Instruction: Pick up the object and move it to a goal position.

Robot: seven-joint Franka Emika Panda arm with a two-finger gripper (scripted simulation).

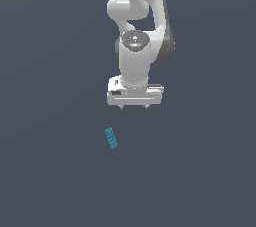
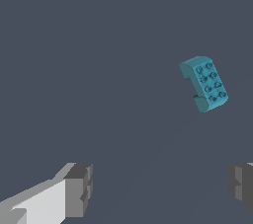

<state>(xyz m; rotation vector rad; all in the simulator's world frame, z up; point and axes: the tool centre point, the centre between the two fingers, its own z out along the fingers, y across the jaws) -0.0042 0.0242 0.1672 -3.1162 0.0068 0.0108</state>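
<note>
Currently in the approach step: the hand (image 1: 134, 106) hangs above the counter (image 1: 55, 171) with its fingers spread wide and nothing between them. In the wrist view both fingertips (image 2: 79, 189) show at the frame edge with a broad gap, nothing pinched.

The object (image 1: 111, 138), a small teal studded block, lies flat on the counter, nearer the camera than the hand and slightly to the exterior view's left of it. Well apart from the fingers, no contact. In the wrist view the block (image 2: 204, 84) sits off-centre, not between the fingertips, and its long axis is angled.

To do this well, I'd say:
- translate first until the block is centred between the fingers, then descend
- yaw the wrist so the fingers close across the short width, not the length
- go straight down, stop just clear of the counter
- block is tiny versus the hand, so centring error likely knocks it away

No goal marker visible in either view.
</note>
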